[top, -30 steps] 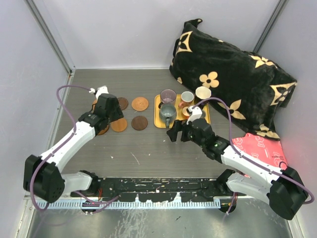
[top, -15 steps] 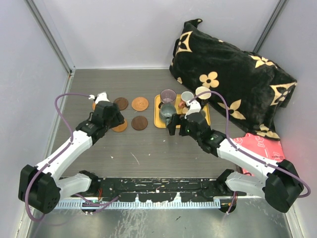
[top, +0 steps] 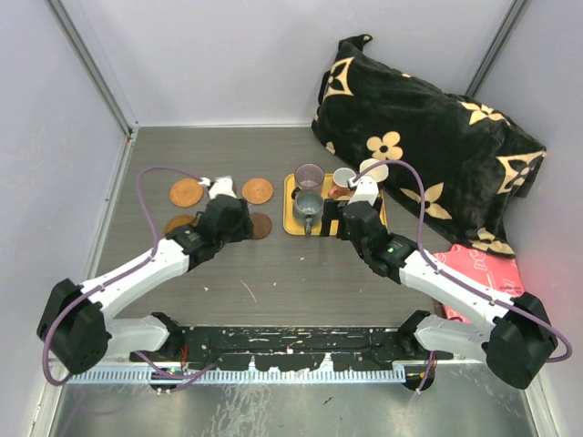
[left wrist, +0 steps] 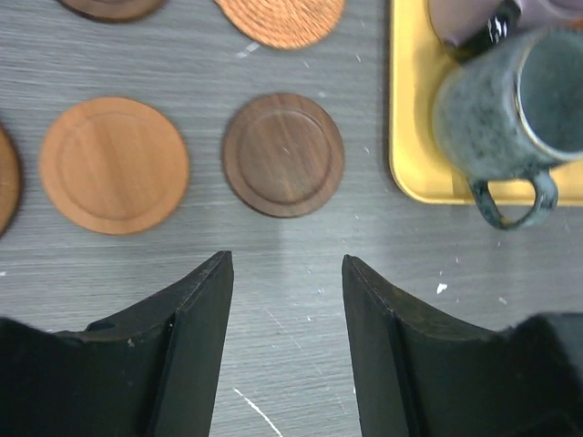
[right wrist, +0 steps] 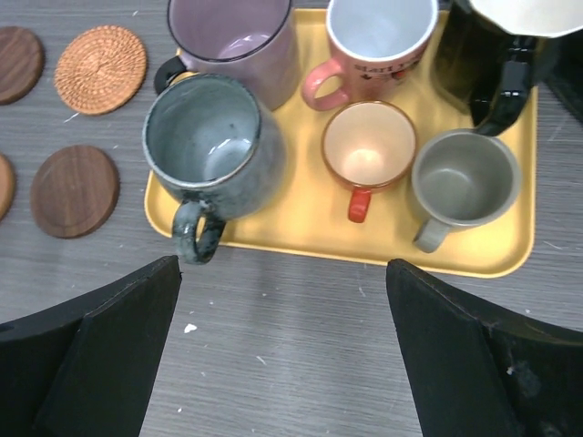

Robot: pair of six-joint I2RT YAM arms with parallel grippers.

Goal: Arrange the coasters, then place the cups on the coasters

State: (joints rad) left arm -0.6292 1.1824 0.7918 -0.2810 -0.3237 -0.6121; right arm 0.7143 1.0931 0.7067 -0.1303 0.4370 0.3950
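Both pairs of fingers hang open and empty: my left gripper has its black jaws parted to a middling gap over the bare grey wood-grain table. My right gripper is spread wide just short of the near rim of the rectangular yellow tray. That tray holds all six cups, each upright and empty. At its near left corner stands the speckled grey-green glazed mug, its looped handle jutting over the rim toward me. Close behind it is the translucent purple mug. Next along the back sits the pink mug, white inside with lettering on its side. The glossy black cup with a cream lining is at the far right corner. In front are the tiny orange cup and the tiny matte grey cup, side by side, handles toward me. Left of the tray the coasters lie flat and bare on the table. A dark brown wooden disc with a shallow raised lip lies just ahead of my left fingers. A paler orange-brown wooden disc lies beside it, and a woven orange disc beyond. Two more show only at the edge of my left wrist view.
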